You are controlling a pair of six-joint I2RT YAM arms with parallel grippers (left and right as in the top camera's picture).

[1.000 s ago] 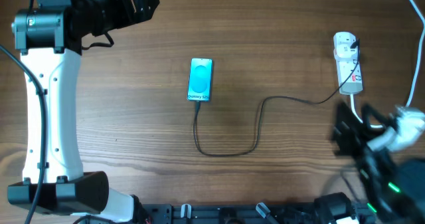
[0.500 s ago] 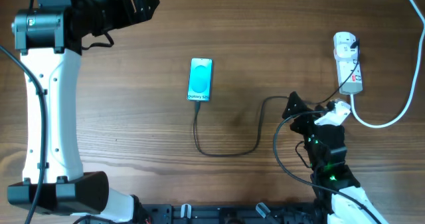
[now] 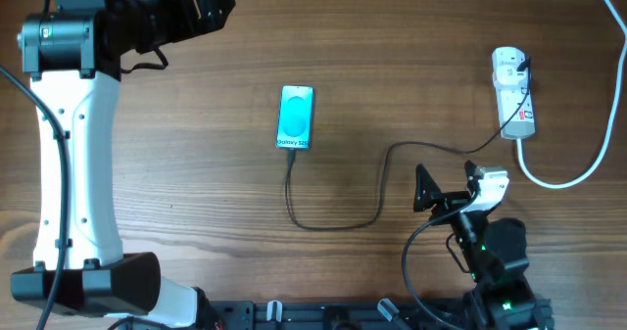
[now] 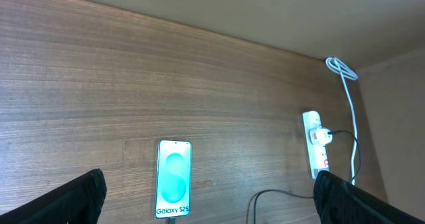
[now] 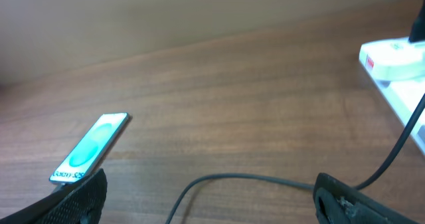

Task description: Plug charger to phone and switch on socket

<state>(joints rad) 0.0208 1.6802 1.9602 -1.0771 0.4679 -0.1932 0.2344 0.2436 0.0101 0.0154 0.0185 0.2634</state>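
The phone (image 3: 296, 117) lies flat mid-table, teal screen up; it also shows in the left wrist view (image 4: 173, 186) and the right wrist view (image 5: 89, 149). The black charger cable (image 3: 333, 226) runs from the phone's bottom edge in a loop to the plug on the white socket (image 3: 512, 97) at the right. Its tip touches the phone's bottom edge. My right gripper (image 3: 449, 189) is open and empty, over the table just right of the cable loop (image 5: 265, 179). My left gripper (image 3: 201, 5) is open and empty, high at the far left.
The socket's thick white cord (image 3: 563, 181) curves off to the right edge and up. The socket shows in the left wrist view (image 4: 317, 144) and the right wrist view (image 5: 397, 58). The left arm's white column (image 3: 69, 173) stands along the left side.
My right arm has swung in from the right edge near the socket's cord to the left and then drawn back a little toward the front. The left arm, phone and cable have not moved.
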